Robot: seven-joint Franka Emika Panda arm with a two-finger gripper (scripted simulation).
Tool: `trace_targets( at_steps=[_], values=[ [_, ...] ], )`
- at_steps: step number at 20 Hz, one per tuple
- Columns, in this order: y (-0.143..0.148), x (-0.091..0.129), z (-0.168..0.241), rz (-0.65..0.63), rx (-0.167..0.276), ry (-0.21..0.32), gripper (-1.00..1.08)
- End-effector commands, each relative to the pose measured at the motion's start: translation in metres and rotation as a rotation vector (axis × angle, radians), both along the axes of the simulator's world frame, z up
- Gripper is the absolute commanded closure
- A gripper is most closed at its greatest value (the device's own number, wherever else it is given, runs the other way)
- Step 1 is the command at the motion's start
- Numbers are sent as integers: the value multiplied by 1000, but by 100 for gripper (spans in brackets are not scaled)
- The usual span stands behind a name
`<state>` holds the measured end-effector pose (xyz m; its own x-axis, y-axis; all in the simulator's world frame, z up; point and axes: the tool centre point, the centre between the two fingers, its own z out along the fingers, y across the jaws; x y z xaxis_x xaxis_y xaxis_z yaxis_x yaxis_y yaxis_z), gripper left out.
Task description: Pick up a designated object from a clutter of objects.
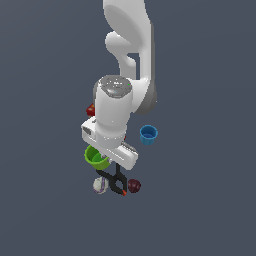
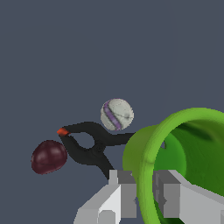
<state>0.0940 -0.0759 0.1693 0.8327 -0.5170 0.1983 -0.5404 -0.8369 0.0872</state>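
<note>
The designated object, a lime-green cup [image 2: 192, 144] with a thick rim and darker inside, fills the near part of the wrist view and lies tilted. My gripper [image 2: 143, 186] is shut on its wall: one finger [image 2: 122, 192] presses the outside and the other finger [image 2: 168, 194] sits inside the cup. In the exterior view the green cup [image 1: 94, 156] peeks out from under the white hand [image 1: 117, 150], which hides all but the fingertips. The rest of the clutter lies close by.
A black clamp [image 1: 116, 181] with orange tips lies just beyond the cup, with a white ball [image 1: 100, 185] and a dark plum [image 1: 133, 186] on either side of it. A blue cup [image 1: 148, 135] stands apart at the exterior view's right. A red item [image 1: 90, 110] shows behind the arm.
</note>
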Motion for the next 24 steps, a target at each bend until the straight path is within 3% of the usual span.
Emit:
trace_targets(
  at_steps=[1, 24],
  values=[
    [24, -2, 23, 0, -1, -3, 108],
    [239, -19, 217, -1, -2, -3, 108]
  ],
)
